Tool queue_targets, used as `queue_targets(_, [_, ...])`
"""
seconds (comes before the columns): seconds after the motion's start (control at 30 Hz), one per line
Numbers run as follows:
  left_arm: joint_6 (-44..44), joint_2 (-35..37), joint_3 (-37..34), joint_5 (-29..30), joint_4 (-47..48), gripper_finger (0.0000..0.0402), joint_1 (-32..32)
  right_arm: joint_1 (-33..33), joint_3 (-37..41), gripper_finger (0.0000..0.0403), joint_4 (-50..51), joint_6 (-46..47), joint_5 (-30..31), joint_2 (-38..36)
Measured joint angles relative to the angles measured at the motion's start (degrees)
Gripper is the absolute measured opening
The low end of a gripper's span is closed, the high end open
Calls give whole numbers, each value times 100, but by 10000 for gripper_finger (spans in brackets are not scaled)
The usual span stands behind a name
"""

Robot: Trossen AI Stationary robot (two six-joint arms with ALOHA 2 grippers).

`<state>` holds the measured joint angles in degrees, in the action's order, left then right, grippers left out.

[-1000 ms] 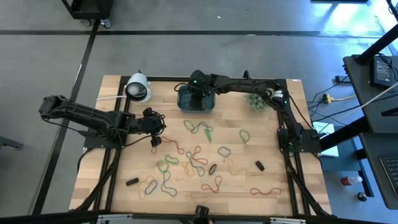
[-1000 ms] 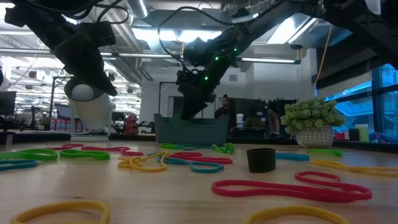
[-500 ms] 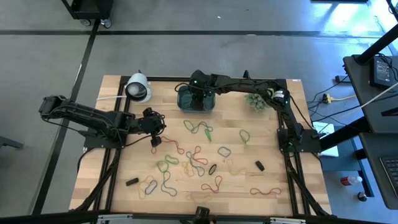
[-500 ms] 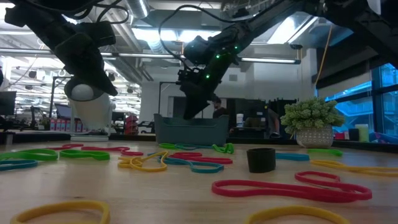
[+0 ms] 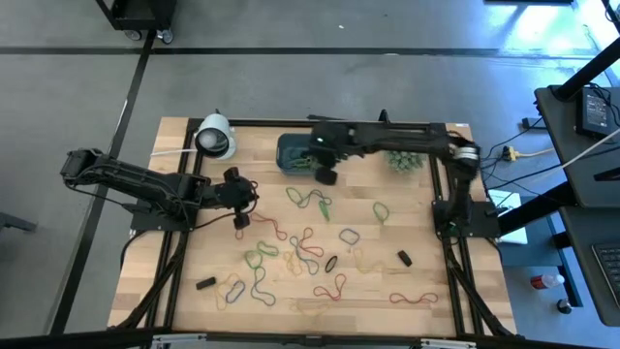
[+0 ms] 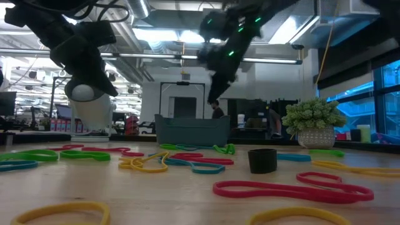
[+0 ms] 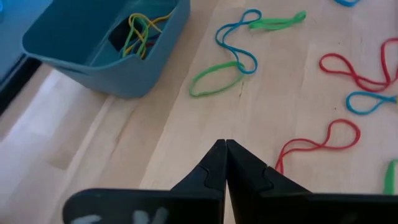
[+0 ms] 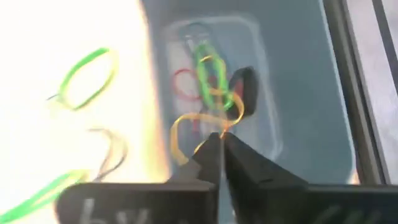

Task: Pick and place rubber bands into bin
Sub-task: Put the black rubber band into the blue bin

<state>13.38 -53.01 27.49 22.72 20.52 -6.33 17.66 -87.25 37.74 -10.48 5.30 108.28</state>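
Both grippers are seen with fingers pressed together and nothing held. Just beside the bin's (image 5: pixel 295 155) front corner, toward the plant, the right gripper (image 5: pixel 327 175) is raised above the table, and several rubber bands (image 8: pixel 208 78) are already lying inside the tub. Nearest to it is the blue-and-green tangle (image 5: pixel 312 201), lying on the wood a little farther from the bin, toward the table's middle, with its long axis stretched roughly across the table. The left gripper (image 5: pixel 242 219) is held over the table's left half with a red band (image 7: pixel 317 144) just ahead of its closed tips; that band is judged the left arm's closer pick, and the tangle the right arm's.
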Motion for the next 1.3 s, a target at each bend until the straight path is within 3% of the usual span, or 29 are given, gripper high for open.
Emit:
queue_targets(0.33, [-60, -80, 393, 75, 220, 2, -271, -1140, 3326, 4, -1302, 1606, 307, -3230])
queue_targets(0.6, [853, -918, 1118, 461, 919, 2, -1052, -2432, 5724, 3, -3250, 2408, 331, -5218])
queue_targets(0.8, [2016, -1904, 1960, 237, 2046, 2, -1635, -2949, 6735, 3, -4187, 2545, 327, -5548])
queue_targets(1.0, [3981, -2734, 2748, -621, 3517, 1, -2171, -3117, 6910, 4, -4406, 2703, 326, -5546])
queue_targets(1.17, [5187, -3048, 2872, -1430, 3736, 5, -2687, -3220, 6910, 5, -4400, 2879, 326, -5546])
queue_targets(1.3, [5895, -3151, 2872, -1686, 3728, 18, -3175, -3329, 6910, 5, -4398, 2978, 326, -5546])
